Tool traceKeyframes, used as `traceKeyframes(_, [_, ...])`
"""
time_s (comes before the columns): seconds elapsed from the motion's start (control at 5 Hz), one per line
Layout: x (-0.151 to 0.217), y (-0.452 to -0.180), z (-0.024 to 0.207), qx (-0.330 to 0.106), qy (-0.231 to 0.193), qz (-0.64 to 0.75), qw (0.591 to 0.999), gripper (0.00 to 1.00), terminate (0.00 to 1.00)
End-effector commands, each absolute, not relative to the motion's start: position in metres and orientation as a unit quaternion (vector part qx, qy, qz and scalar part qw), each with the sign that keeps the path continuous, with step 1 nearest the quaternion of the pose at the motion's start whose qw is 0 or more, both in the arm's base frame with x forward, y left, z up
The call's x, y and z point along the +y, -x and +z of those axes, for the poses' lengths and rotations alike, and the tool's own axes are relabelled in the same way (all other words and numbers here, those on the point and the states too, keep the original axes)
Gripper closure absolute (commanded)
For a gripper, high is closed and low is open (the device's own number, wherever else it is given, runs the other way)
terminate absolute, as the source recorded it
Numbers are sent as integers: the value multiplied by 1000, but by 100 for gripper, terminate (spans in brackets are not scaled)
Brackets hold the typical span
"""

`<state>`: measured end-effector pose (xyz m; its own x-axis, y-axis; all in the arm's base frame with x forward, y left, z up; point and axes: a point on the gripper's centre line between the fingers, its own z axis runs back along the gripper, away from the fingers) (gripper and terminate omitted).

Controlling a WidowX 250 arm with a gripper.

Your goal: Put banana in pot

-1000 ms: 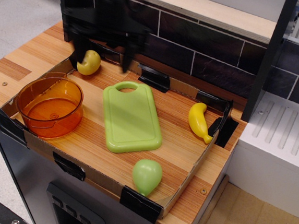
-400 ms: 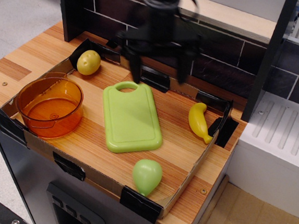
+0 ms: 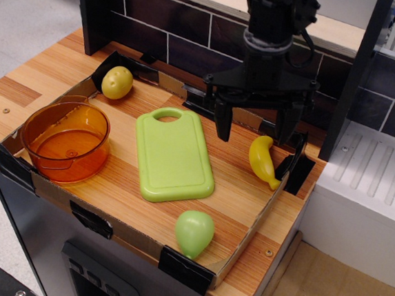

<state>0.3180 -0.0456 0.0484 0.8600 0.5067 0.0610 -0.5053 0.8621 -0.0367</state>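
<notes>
The yellow toy banana [image 3: 262,160] lies on the wooden tray floor at the right, near the black corner bracket. The translucent orange pot [image 3: 65,140] stands at the left front corner of the tray and holds nothing. My black gripper [image 3: 253,131] hangs above the tray just up and left of the banana. Its two fingers are spread wide, one left of the banana and one near its top end. It holds nothing.
A flat green cutting board [image 3: 173,154] lies in the tray's middle. A round yellow potato-like lump [image 3: 117,82] sits at the back left. A green pear-shaped toy [image 3: 194,233] sits at the front edge. A dark tiled wall [image 3: 193,37] runs behind.
My gripper has swept from the back left, over the potato lump, across to the right, and now hangs lower beside the banana. The objects have not moved.
</notes>
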Motion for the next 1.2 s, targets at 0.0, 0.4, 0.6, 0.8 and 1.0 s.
traceKeyframes(0.0, [-50,-332,49,-66,7,270,961,0,0])
traceKeyframes(0.4, [-55,-340,25,-44,-12,284,958,0,0])
traceKeyframes(0.6, [-59,-341,15,-44,-20,281,959,0,0])
traceKeyframes(0.8, [-62,-340,11,-46,-20,274,960,100,0])
traceKeyframes(1.0, [-63,-337,13,-50,-18,267,962,100,0])
